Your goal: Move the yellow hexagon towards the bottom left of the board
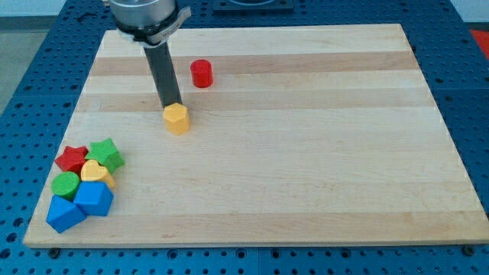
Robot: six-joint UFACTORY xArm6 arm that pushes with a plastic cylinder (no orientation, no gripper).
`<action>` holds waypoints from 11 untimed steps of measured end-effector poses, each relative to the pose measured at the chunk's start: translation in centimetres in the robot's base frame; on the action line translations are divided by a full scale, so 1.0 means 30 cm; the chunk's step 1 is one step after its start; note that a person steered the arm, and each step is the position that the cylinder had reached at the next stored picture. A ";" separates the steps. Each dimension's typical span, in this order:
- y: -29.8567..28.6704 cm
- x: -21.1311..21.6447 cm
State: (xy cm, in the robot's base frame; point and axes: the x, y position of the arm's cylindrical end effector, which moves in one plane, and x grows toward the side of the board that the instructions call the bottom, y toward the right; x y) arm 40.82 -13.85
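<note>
The yellow hexagon (176, 119) lies on the wooden board (306, 153), left of centre in the upper half. My tip (170, 105) sits right at the hexagon's upper edge, touching it or nearly so. The dark rod rises from there to the view's top. A cluster of blocks lies at the board's bottom left, well below and left of the hexagon.
A red cylinder (202, 73) stands up and right of the hexagon. The bottom-left cluster holds a red star (72, 159), a green star (107, 154), a yellow heart (96, 173), a green cylinder (66, 184) and two blue blocks (93, 198) (65, 215).
</note>
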 end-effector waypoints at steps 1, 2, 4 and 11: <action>0.001 0.086; 0.074 0.115; 0.299 0.133; 0.074 0.230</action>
